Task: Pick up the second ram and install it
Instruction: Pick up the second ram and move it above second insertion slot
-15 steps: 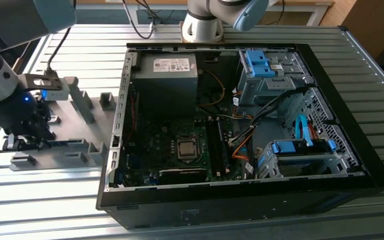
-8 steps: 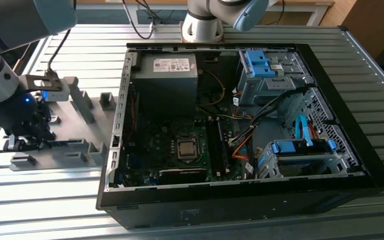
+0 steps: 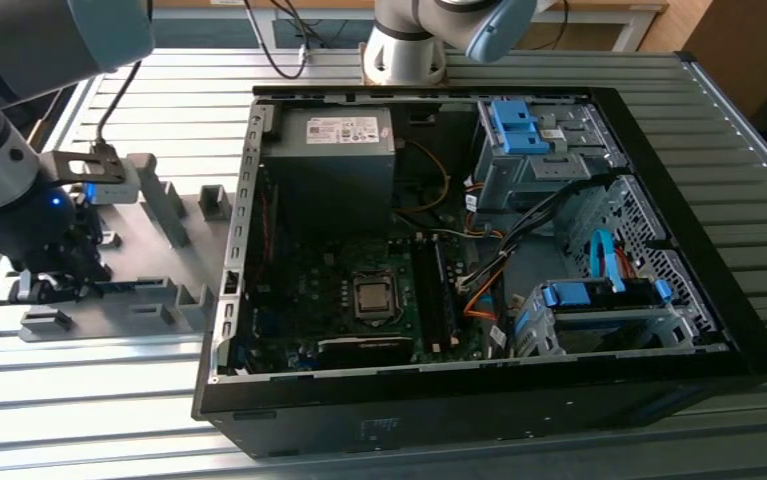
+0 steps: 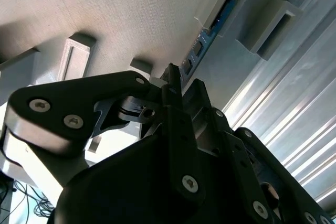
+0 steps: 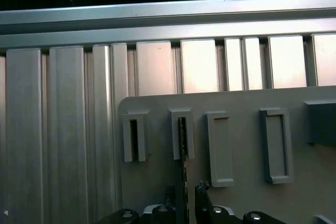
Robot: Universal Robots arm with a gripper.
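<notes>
The second ram (image 5: pixel 182 140) stands on edge in a slot of the grey holder plate (image 5: pixel 241 103). In the second wrist view the second ram (image 4: pixel 209 34) shows as a blue-green strip with dark chips running out from the fingertips. My gripper (image 5: pixel 185 196) sits low over the plate, its two fingers close on either side of the strip's near end but not yet shut on it. In the exterior view the gripper (image 3: pixel 56 285) is down at the holder plate (image 3: pixel 156 250), at the exterior view's left, beside the open computer case (image 3: pixel 703 300).
The case lies open with its motherboard (image 3: pixel 356 300), memory slots (image 3: pixel 434 290), power supply (image 3: pixel 336 135) and blue drive cages (image 3: pixel 597 300) exposed. Cables cross the case interior. Other empty slots (image 5: pixel 275 145) sit on the plate. A ribbed aluminium table (image 5: pixel 63 129) surrounds everything.
</notes>
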